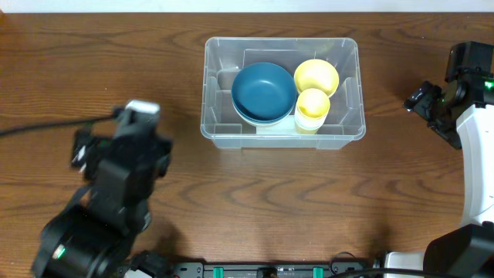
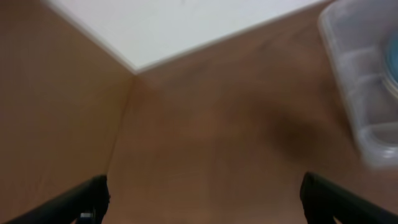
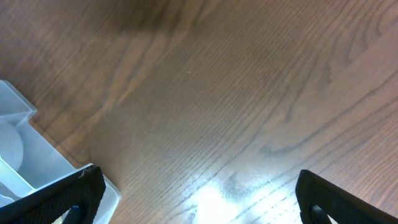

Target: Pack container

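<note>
We see the container (image 1: 218, 100) between the grippers, long axis left-right, holding blue bowl (image 1: 264, 91), yellow bowl (image 1: 316, 76), yellow cup (image 1: 312, 106). Off its left end sits left gripper (image 2: 205, 200), off its right end right gripper (image 3: 199, 199), both spread wide and empty. We judge right marginally nearer.

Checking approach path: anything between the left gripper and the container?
No, just bare wooden table between left gripper and container, seen in overhead and left wrist views.

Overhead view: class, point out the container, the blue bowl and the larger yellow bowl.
container (image 1: 207, 86), overhead view, its left rim.
blue bowl (image 1: 264, 91), overhead view, middle of its inside.
larger yellow bowl (image 1: 316, 76), overhead view, middle of its inside.
</note>
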`<state>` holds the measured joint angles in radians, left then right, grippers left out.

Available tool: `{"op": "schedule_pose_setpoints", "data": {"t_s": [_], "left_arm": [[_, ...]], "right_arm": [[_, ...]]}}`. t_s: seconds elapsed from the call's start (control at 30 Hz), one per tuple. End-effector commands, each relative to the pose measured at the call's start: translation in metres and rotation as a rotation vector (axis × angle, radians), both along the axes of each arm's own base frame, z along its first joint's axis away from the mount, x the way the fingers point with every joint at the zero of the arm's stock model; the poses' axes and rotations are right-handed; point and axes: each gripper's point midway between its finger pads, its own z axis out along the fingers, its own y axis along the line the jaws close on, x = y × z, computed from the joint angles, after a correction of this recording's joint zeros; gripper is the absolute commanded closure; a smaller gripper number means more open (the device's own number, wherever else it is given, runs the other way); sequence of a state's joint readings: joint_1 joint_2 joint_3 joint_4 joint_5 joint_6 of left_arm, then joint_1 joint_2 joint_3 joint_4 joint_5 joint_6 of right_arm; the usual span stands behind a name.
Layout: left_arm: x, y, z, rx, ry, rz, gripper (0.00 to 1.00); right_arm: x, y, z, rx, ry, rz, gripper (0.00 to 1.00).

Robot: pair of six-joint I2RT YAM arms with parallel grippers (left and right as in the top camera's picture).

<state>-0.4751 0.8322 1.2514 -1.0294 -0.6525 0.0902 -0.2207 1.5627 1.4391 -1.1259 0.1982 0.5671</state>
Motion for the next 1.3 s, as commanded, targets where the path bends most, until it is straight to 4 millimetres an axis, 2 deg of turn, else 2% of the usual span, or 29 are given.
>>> {"op": "schedule_pose_setpoints", "data": {"t_s": [0.0,0.1,0.27,0.4,0.57,0.7,0.9,1.27], "left_arm": [[-0.030,0.023,0.008,-0.180,-0.086,0.116,0.02],[-0.048,0.024,0.010,-0.284,-0.132,0.088,0.02],[-0.064,-0.001,0.013,-0.471,-0.259,-0.072,0.02],[-0.057,-0.016,0.003,-0.535,-0.371,-0.170,0.02],[-0.032,-0.034,-0.016,-0.577,-0.552,-0.305,0.02],[-0.014,-0.041,-0.040,-0.583,-0.653,-0.379,0.02],[-0.002,-0.045,-0.072,-0.578,-0.736,-0.421,0.02],[0.015,-0.049,-0.151,-0.597,-0.569,-0.378,0.02]], "right_arm": [[0.001,-0.004,0.003,-0.005,-0.010,-0.022,0.01],[0.001,-0.004,0.003,-0.005,-0.010,-0.022,0.01],[0.001,-0.004,0.003,-0.005,-0.010,-0.022,0.01],[0.001,-0.004,0.003,-0.005,-0.010,-0.022,0.01],[0.001,-0.004,0.003,-0.005,-0.010,-0.022,0.01],[0.001,-0.004,0.003,-0.005,-0.010,-0.022,0.01],[0.001,-0.004,0.003,-0.005,-0.010,-0.022,0.01],[0.001,-0.004,0.003,-0.005,-0.010,-0.022,0.01]]}}
